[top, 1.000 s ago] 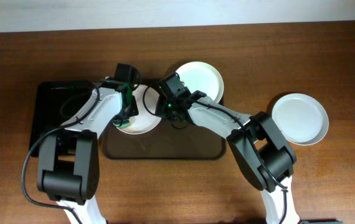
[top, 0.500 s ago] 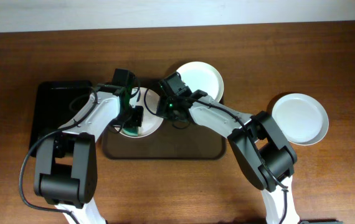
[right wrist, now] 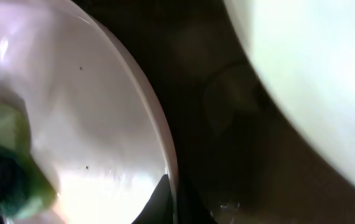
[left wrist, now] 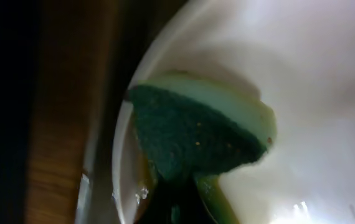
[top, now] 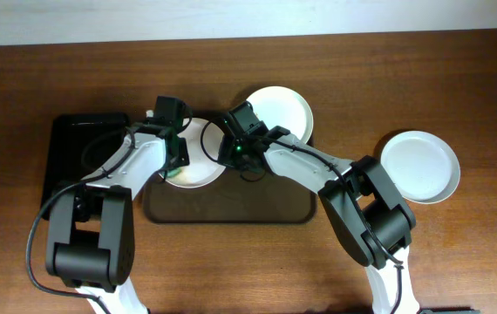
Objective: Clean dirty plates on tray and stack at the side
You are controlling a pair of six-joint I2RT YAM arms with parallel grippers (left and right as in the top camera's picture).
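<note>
Left claw (top: pixel 175 150) closed on green sponge (left wrist: pixel 196 140); sponge touches inside of first plate (top: pixel 198 170), directly below claw. Right claw (top: pixel 234 146) clamped on right rim of same plate, facing left claw across it. First plate sits on left part of tray (top: pixel 231 208). Second plate (top: pixel 282 109) just behind right claw, at tray's far right corner. Third plate (top: pixel 420 166) well right of right claw, on bare bench (top: pixel 458 78). Black tray (top: pixel 70 153) left of left claw.
</note>
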